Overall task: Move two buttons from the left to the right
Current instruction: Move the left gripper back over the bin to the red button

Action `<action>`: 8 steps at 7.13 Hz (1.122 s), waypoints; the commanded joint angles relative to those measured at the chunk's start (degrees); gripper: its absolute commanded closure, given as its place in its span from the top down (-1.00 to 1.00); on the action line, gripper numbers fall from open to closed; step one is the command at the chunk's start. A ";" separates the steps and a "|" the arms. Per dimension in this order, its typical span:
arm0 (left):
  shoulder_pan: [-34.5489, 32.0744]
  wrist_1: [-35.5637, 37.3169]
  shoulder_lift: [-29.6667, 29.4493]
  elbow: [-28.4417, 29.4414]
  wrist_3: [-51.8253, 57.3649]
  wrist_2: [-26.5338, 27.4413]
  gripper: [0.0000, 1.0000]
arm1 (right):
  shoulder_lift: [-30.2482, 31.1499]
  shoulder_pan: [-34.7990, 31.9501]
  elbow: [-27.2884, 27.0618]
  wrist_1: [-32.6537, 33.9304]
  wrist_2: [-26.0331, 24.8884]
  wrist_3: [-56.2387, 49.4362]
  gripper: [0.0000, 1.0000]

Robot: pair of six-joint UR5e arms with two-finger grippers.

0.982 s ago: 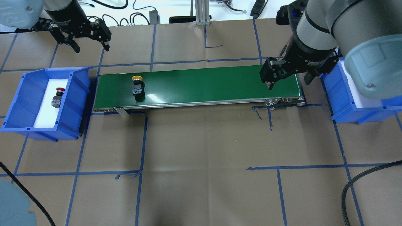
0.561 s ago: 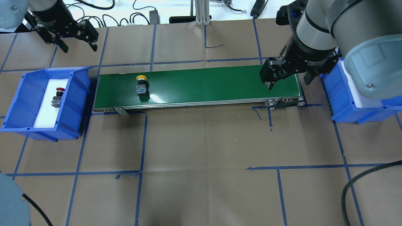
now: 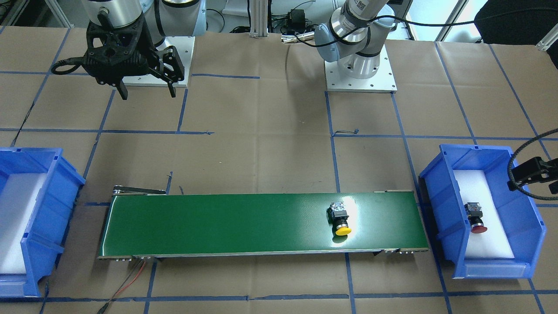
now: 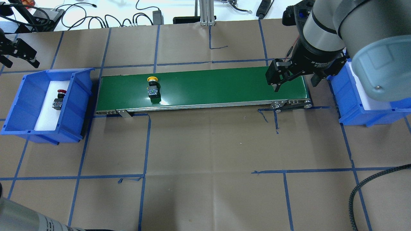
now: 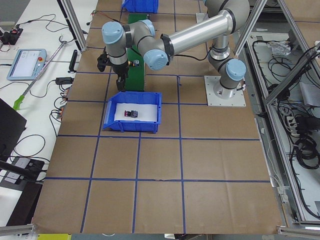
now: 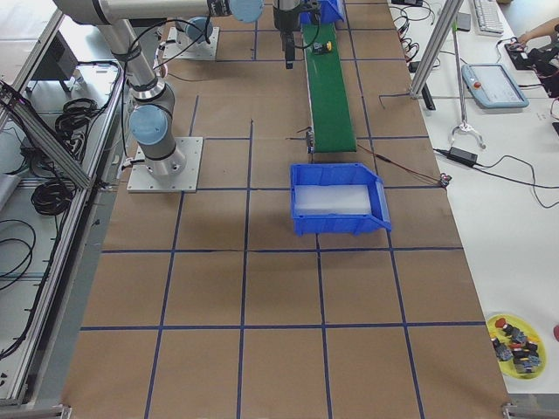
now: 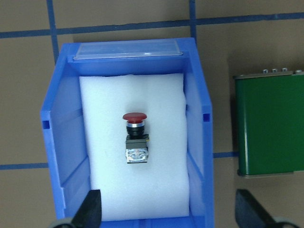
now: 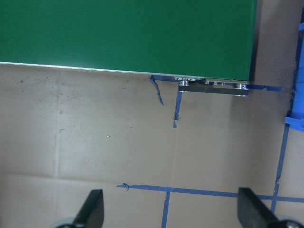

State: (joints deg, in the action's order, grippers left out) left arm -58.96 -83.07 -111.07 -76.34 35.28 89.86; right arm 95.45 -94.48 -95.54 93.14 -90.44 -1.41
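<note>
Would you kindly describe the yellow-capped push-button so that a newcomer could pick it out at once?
Find the long green conveyor belt across the table. Near its end on the robot's left lies a small push-button switch with black collar. Its mushroom cap is yellow; the red-capped switch lies in the blue plastic bin beside.

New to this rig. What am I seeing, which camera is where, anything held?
Two robot arms with two-finger grippers at a table. Cameras: overhead behind the robot, facing it, each table end, each wrist. A green conveyor belt lies between the blue left bin and right bin. The yellow button lies on it, nearer the left bin; the red button lies in that bin on white foam. Left gripper hangs open above that bin, right gripper open near the belt's other end. Nothing is held.
</note>
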 commanded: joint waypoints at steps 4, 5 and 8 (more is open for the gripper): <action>1.22 15.52 -3.80 -9.14 1.54 -0.30 0.98 | 0.00 0.00 0.00 -0.06 0.09 0.00 1.00; 1.13 18.00 -4.50 -11.09 1.46 -0.30 0.98 | 0.00 -0.09 0.00 -0.06 0.09 0.00 1.00; 0.60 26.70 -8.80 -15.75 1.37 -0.30 0.98 | 0.00 0.00 0.00 -0.06 0.18 0.00 1.00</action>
State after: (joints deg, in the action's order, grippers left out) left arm -58.10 -60.49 -118.05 -89.99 36.72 89.58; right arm 95.45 -94.49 -95.48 93.10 -90.27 -1.41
